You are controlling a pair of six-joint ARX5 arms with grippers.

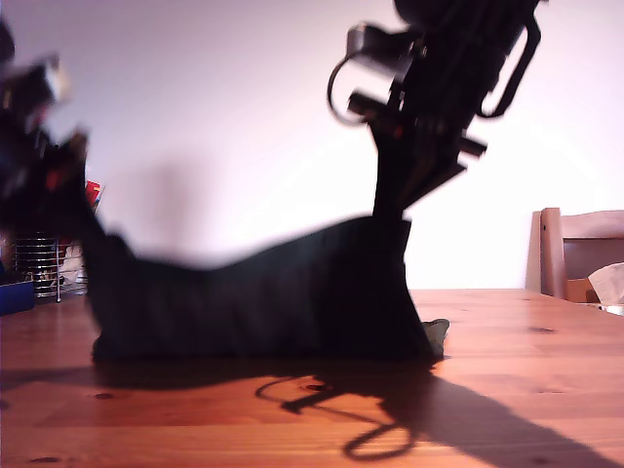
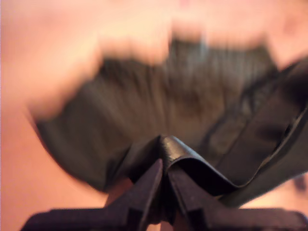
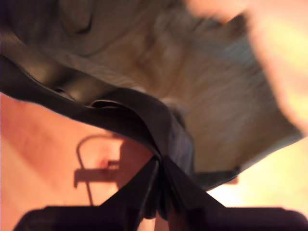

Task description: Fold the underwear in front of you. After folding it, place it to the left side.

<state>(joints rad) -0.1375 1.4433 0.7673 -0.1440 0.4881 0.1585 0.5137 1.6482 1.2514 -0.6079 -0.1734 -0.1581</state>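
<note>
My first gripper (image 2: 164,185) and my second gripper (image 3: 160,180) each have their jaws clamped on a fold of the underwear (image 1: 273,292), which hangs between two raised arms, its lower edge resting on the wooden table (image 1: 526,370)

black arm (image 1: 439,88), looped cable (image 1: 341,93), red marks.

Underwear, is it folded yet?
Not yet. Picking up looks done: my first claw and my second claw each pinch an edge of the underwear, lifting it off the table. Folding is in hand. Placing it aside is left.
</note>
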